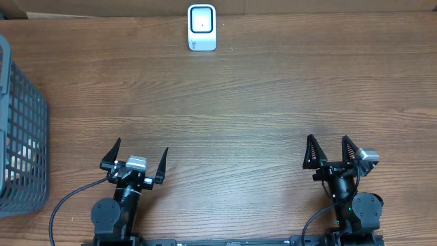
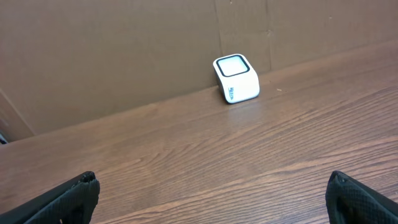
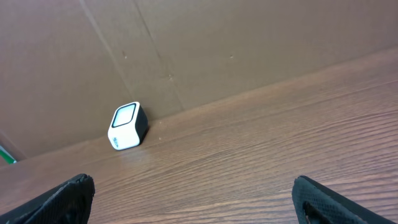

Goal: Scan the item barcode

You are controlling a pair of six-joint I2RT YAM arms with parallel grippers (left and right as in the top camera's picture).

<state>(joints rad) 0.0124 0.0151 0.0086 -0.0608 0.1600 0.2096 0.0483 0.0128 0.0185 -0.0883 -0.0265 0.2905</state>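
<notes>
- Left gripper [image 1: 141, 145]: at 7 o'clock on the table [image 1: 239, 102], jaws spread wide, nothing between them. Its dark fingertips [image 2: 68, 200] sit at the bottom corners of the left wrist view.
- Right gripper [image 1: 328, 138]: at 5 o'clock, jaws also wide apart and holding nothing.
- Scanner [image 1: 202, 27]: small white block with a dark-rimmed window on top. It stands at 12 o'clock by the far table edge, well apart from both grippers. In the wrist views it sits close against a brown cardboard backing [image 2: 124, 50].
- Basket [image 1: 27, 123]: grey mesh, at 9 o'clock on the left table edge, partly out of view.
- Item [image 1: 26, 154]: a pale shape seen through the basket mesh. What it is cannot be told, and no barcode is visible.
</notes>
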